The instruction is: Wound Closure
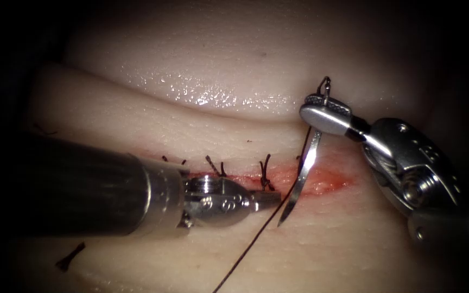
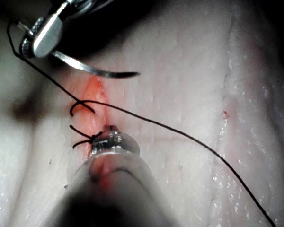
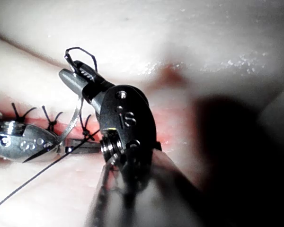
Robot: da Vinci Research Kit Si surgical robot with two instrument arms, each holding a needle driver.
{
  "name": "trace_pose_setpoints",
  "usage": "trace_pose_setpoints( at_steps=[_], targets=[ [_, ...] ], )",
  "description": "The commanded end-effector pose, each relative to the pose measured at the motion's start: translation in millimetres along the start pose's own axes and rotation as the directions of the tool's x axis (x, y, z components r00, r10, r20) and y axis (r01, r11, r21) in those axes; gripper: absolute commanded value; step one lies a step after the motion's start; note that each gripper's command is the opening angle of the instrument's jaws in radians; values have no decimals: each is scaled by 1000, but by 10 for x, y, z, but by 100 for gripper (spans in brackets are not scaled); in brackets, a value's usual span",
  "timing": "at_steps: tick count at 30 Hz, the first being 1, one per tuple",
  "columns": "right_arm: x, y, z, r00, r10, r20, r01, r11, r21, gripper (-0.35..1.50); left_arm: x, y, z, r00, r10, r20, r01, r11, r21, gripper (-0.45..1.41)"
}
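Needle (image 1: 302,176) is held by the right tool (image 1: 321,111) near its swaged end, fingers pinching it. Its body hangs down across the cut (image 1: 305,182) w/ the tip free, just above the tissue (image 1: 234,59) on the near side of the cut, not in the tissue. In the left wrist view the needle (image 2: 97,71) curves out from the right tool (image 2: 45,35), tip clear of the surface.

Thread (image 1: 251,249) loops at the needle's end above the right tool's fingers, then runs down past the needle and off toward the lower edge, crossing just by the left tool's tip.

Left tool (image 1: 267,199) lies along the cut from the left, fingers pressed together, holding nothing, tip just left of the needle.

Left of the needle, knotted stitches (image 1: 266,173) w/ short cut ends stand along the cut. Red fluid (image 1: 327,182) stains the cut at its open right part. A loose thread bit (image 1: 70,256) lies on the tissue, well apart at lower left.
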Motion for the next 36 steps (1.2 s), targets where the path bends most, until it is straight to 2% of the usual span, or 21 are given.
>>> trace_pose_setpoints(
  at_steps=[1, 9, 15, 20, 29, 32, 36],
  targets=[
    [-7, 2, 5, 1000, -5, -1, 5, 1000, 0, -35, 1, 1, 13, 1000, 0, -16, 0, 1000, -19, -45],
    [3, 16, 4, 994, -109, 5, 109, 994, -25, -35, 10, -9, 25, 1000, -6, -20, 6, 1000, -18, -45],
    [2, 24, 5, 983, -182, -7, 182, 983, -14, -35, 3, -9, 33, 1000, -27, -5, 27, 999, -19, -45],
    [1, 25, 4, 980, -200, -20, 200, 980, 3, -35, -6, -10, 45, 996, -69, 48, 73, 994, -79, -45],
    [-10, 24, 18, 933, -357, -46, 358, 934, 5, -35, -13, -23, 59, 987, -103, 121, 119, 985, -128, -45],
    [-13, 30, 23, 910, -414, -28, 414, 910, 20, -35, -20, -13, 66, 982, -87, 167, 116, 978, -173, -45],
    [-18, 42, 27, 895, -446, 34, 445, 895, 32, -35, -27, -2, 68, 977, -77, 199, 118, 972, -205, -45]
  ],
)
